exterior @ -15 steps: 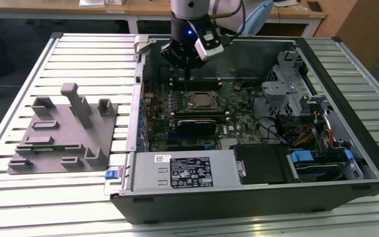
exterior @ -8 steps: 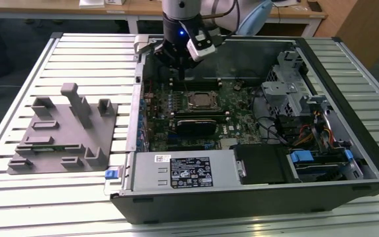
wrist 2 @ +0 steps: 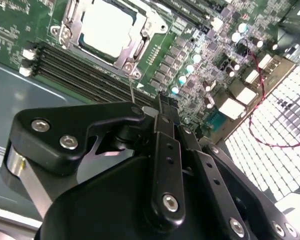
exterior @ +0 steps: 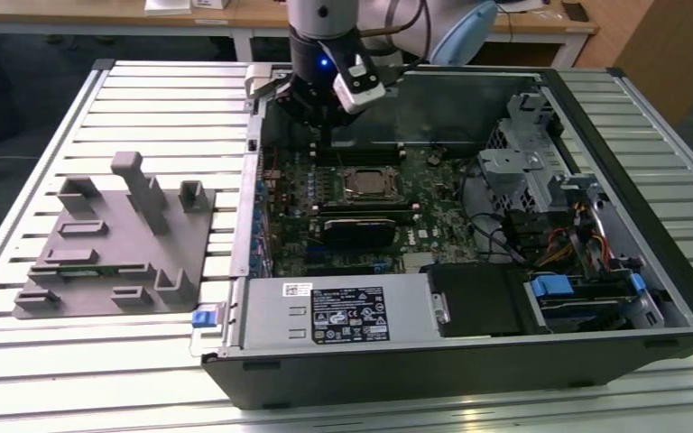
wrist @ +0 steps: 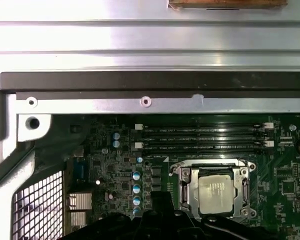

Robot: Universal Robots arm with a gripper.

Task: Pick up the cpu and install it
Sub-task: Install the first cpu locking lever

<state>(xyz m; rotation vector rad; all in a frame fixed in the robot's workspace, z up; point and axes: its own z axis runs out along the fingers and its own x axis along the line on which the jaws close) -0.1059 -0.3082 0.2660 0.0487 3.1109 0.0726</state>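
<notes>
Looms closest in the second wrist view as black linkage: the gripper [wrist 2: 164,100], drawn shut finger against finger and carrying nothing. Hangs above the motherboard [exterior: 425,203] inside the opened computer case [exterior: 671,298], near the memory slots [wrist: 200,137] and just beside the socket [wrist: 182,185] rather than over its middle. Sits flat in that metal-framed socket, pale top upward: the cpu [wrist 2: 107,25], square with the frame in both wrist views, so probably placed already (cannot tell whether the frame is latched down). Lies on its side on the slatted table [exterior: 33,361], that case, presumably to turn the board face up for reach from above. Stands apart on the exterior view's left, the grey fixture [exterior: 118,234], well clear of the gripper
</notes>
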